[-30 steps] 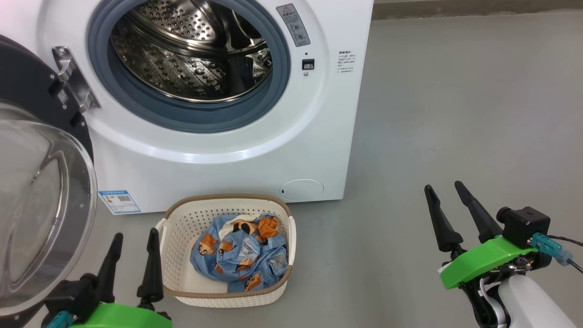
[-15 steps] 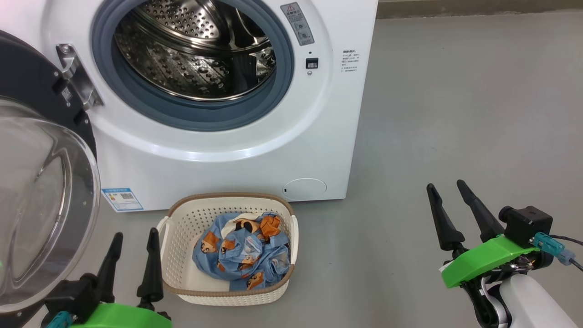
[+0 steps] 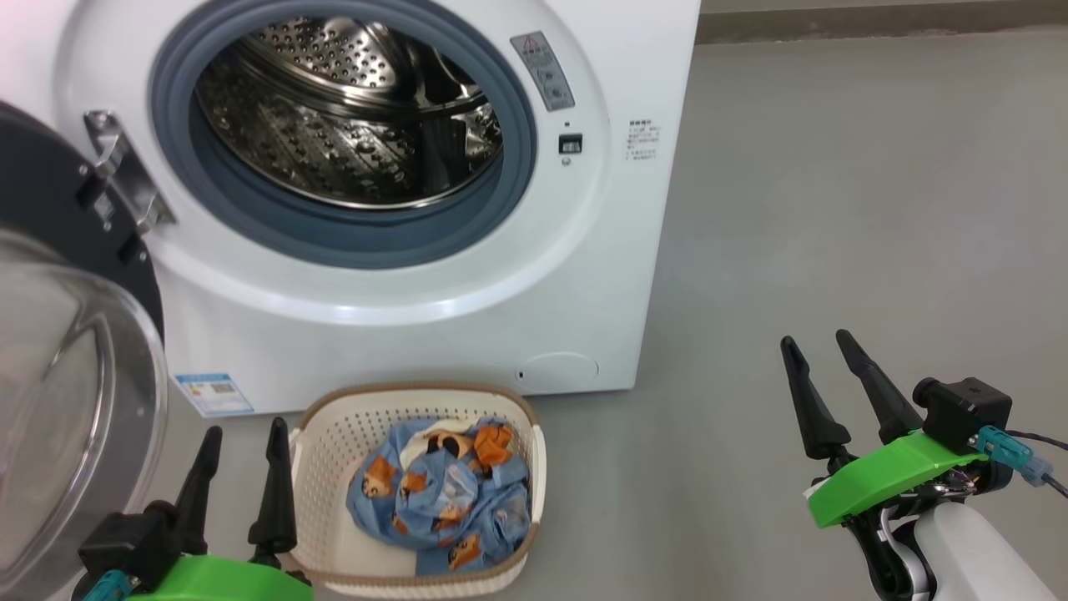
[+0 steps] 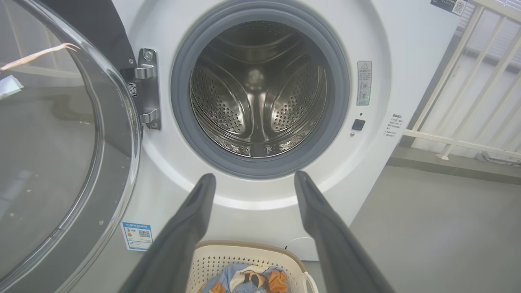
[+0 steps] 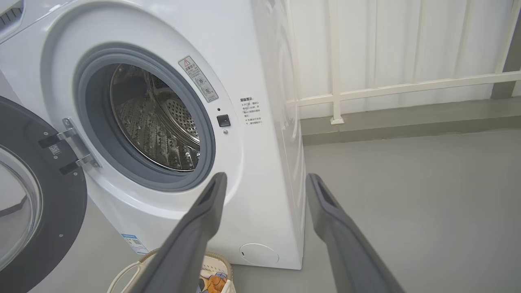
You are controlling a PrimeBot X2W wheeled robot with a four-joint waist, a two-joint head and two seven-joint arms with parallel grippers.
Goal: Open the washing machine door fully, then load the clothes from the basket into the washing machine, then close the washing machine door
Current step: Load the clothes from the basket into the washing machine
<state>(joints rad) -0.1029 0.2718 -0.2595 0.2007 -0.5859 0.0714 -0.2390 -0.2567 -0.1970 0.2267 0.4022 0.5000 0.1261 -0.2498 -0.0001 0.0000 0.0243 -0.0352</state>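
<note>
Two grippers splayed, empty. Left gripper point(image 3: 244, 430) lower left, just beside basket point(image 3: 417, 389) holding clothes point(image 3: 442, 492) at bottom centre; right gripper point(image 3: 815, 340) lower right, well apart. Open washing machine door point(image 3: 75, 401) at left edge. Since earlier: camera shifted only.

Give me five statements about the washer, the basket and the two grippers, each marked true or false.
1. The washing machine door stands swung open. True.
2. The basket, on the floor before the washing machine, holds the clothes. True.
3. A garment lies in the drum. False: the drum looks empty.
4. The left gripper is open and holds nothing. True.
5. The right gripper is shut on a garment. False: it is open and empty.
</note>
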